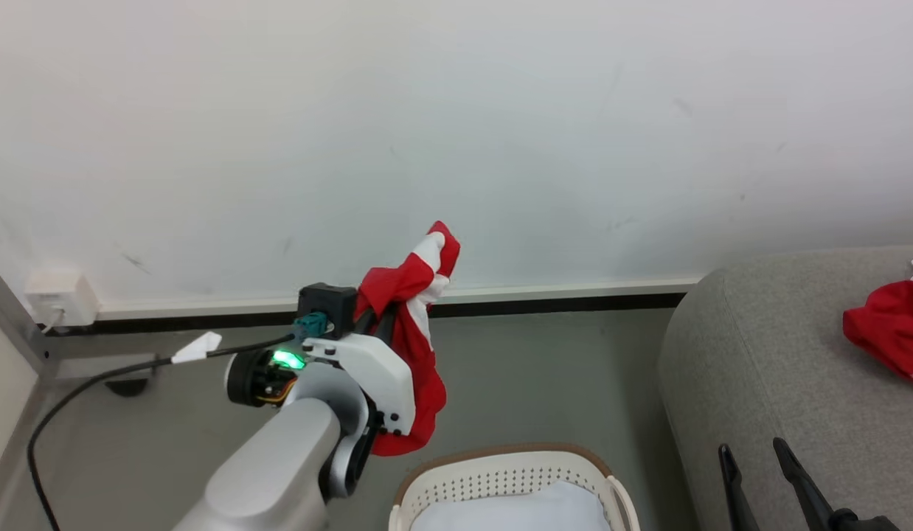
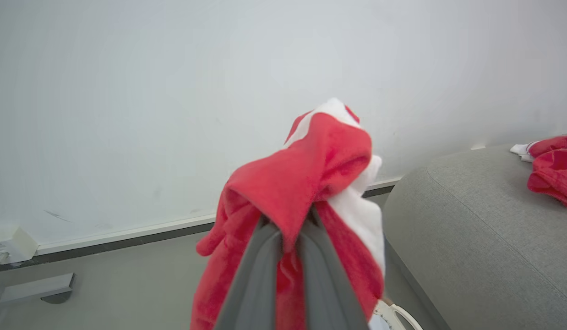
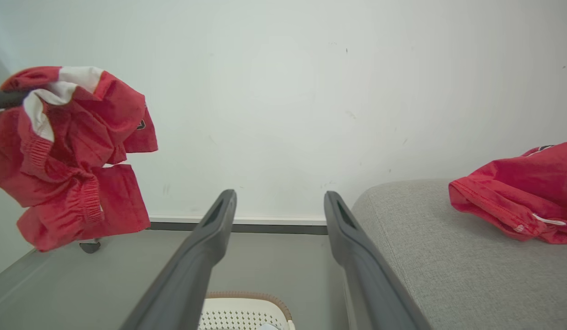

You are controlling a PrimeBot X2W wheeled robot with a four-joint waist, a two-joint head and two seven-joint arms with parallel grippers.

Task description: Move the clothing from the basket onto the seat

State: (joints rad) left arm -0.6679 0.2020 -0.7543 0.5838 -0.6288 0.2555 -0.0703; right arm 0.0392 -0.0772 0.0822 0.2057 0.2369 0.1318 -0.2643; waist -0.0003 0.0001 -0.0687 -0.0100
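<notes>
The white wall (image 1: 501, 110) rises behind the seat (image 1: 766, 361), a broad grey sofa whose rounded end faces the open floor (image 1: 560, 376). The basket (image 1: 501, 451) stands on that floor just off the seat's end, with a plain white pad (image 1: 515, 509) lying in it and no red fabric visible there, though only part of its inside shows.

One red garment (image 1: 888, 332) already lies crumpled on the seat's top. The other, a red-and-white piece (image 1: 423, 383), hangs in the air well apart from the seat, out past its rounded end. The left gripper (image 2: 290, 229) has its jaws clamped on a fold of this piece, and the cloth drapes over the fingers and back along the wrist. The right gripper (image 3: 280, 196) hovers just off the seat's end, jaws wide apart and holding nothing.

Judging from this, the carry across to the seat is what remains. The fabric is thin and only a bunched fold is pinched, so a quick swing could pull it free and drop it on the floor short of the seat. The hanging tail may snag the seat's rounded edge. Cloth lying over the fingers may cling when they part. The left arm's path also passes near the right gripper, so contact is possible.
</notes>
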